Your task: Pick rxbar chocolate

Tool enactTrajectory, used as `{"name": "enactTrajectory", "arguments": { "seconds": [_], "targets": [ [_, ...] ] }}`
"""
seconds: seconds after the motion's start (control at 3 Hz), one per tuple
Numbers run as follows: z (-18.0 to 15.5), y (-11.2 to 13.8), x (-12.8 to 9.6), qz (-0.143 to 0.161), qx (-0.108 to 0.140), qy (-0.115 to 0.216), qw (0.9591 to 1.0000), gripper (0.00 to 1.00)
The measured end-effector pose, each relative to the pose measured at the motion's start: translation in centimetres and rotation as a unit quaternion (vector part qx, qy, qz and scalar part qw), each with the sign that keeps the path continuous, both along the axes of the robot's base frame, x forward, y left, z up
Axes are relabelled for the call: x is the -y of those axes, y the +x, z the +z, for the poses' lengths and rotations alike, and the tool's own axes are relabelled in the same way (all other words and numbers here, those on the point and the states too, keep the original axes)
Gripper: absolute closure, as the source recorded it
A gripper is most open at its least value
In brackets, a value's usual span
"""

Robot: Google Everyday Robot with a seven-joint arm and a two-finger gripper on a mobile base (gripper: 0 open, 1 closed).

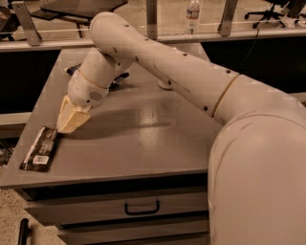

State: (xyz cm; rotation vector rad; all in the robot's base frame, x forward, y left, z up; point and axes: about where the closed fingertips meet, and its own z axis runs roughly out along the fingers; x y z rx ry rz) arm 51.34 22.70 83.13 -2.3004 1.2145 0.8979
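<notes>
Grey tabletop (158,143) carries the rxbar (40,149) near its front-left corner, at about 8 o'clock from the middle, lying flat with its white label at the near end. We see the cream gripper (69,124) pointing down just beside the bar's far end, at about 1 o'clock from it; it is clenched, but we cannot tell whether it touches the bar. Beyond the table, at 12 o'clock, stands a bottle (192,16).

Grey table (158,143) with a handled drawer (142,208), dark packet (72,70) near its far edge, water bottle (192,14) beyond.
</notes>
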Motion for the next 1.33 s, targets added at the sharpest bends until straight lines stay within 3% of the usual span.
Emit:
{"name": "enactTrajectory", "arguments": {
  "seconds": [0.33, 0.67, 1.33],
  "targets": [
    [2.2, 1.5, 1.1, -0.023, 0.023, 0.010, 0.9994, 1.00],
    [6.5, 2.4, 2.4, -0.040, 0.066, 0.026, 0.9967, 1.00],
    [13.1, 1.7, 4.4, -0.051, 0.119, 0.055, 0.9901, 1.00]
  ]
}}
